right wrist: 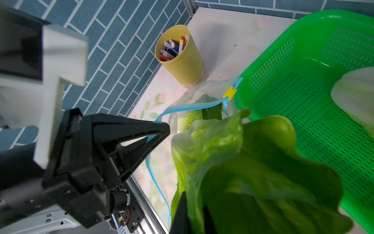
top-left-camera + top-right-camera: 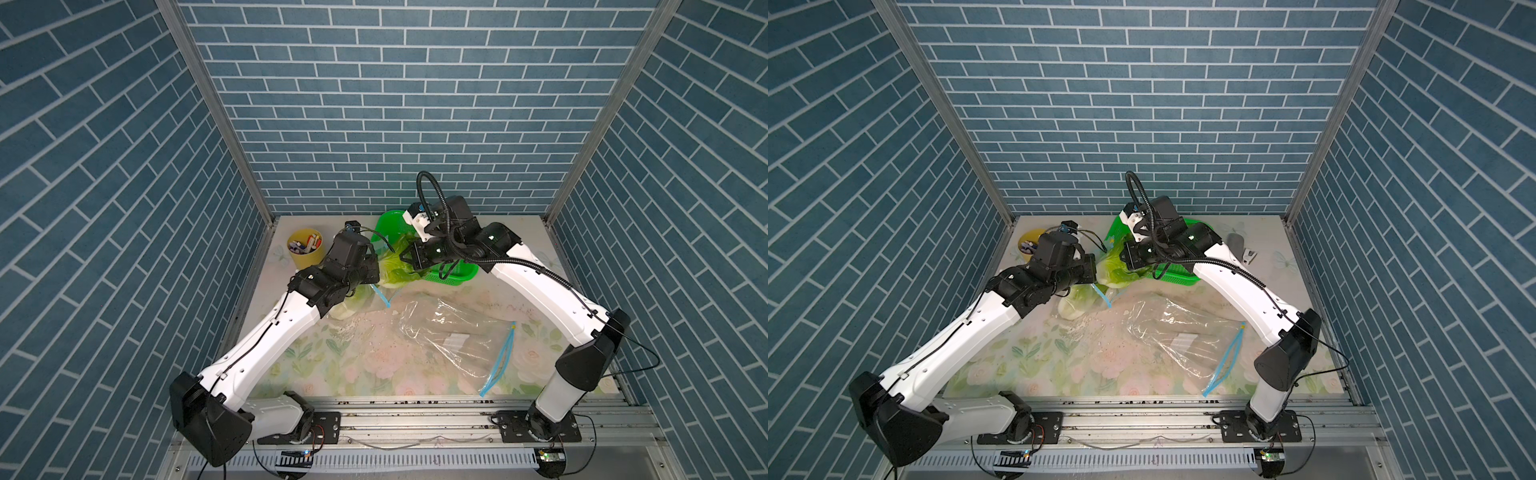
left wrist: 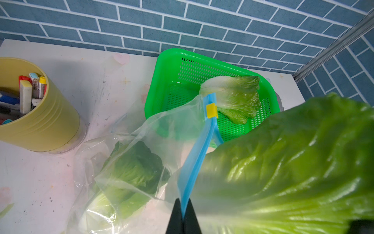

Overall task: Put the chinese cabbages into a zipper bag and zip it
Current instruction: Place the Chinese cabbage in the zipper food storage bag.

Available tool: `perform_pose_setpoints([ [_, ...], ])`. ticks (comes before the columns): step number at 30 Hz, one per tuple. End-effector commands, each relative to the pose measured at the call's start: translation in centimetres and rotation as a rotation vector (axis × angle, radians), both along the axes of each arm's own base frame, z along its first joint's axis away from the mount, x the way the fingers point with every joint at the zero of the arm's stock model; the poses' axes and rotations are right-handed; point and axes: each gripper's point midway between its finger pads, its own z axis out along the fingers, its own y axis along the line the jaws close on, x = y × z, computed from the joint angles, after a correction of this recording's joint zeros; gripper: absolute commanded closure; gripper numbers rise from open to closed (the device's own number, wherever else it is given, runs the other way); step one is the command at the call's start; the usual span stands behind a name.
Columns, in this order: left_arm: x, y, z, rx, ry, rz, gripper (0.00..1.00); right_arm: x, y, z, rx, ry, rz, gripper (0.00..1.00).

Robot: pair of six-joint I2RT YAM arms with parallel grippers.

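your left fingers (image 3: 175, 218) pinched the zipper strip (image 3: 195, 160) to hold the bag (image 3: 172, 121) open; your right fingers (image 1: 180, 212) pinched a cabbage (image 1: 263, 172) for insertion.

The clear, crinkled plastic zipper bag (image 3: 141, 125) shines; the bright green perforated plastic basket (image 3: 194, 68) looks glossy; the yellow ribbed cup (image 3: 50, 121) looks matt.
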Motion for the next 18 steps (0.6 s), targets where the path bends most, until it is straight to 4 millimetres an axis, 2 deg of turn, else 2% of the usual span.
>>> perform_pose_setpoints([
  [1,0.4,-0.1,1.6,-0.025,-0.038,0.016,1.0,0.1,1.5,-0.6,0.01,0.023,0.025,1.0],
  [5,0.4,0.3,1.8,-0.016,-0.044,0.033,1.0,-0.2,2.3,-1.5,0.023,0.063,0.043,1.0],
  [9,0.5,0.3,2.1,-0.033,-0.056,0.038,1.0,-0.5,3.5,-1.2,0.096,0.103,0.067,1.0],
  [15,0.5,0.4,2.3,-0.064,-0.072,0.062,1.0,0.0,4.8,-2.7,0.111,0.16,0.066,1.0],
  [18,0.5,0.8,2.3,-0.059,-0.076,0.077,1.0,-0.2,5.3,-2.9,0.132,0.184,0.085,0.94],
])
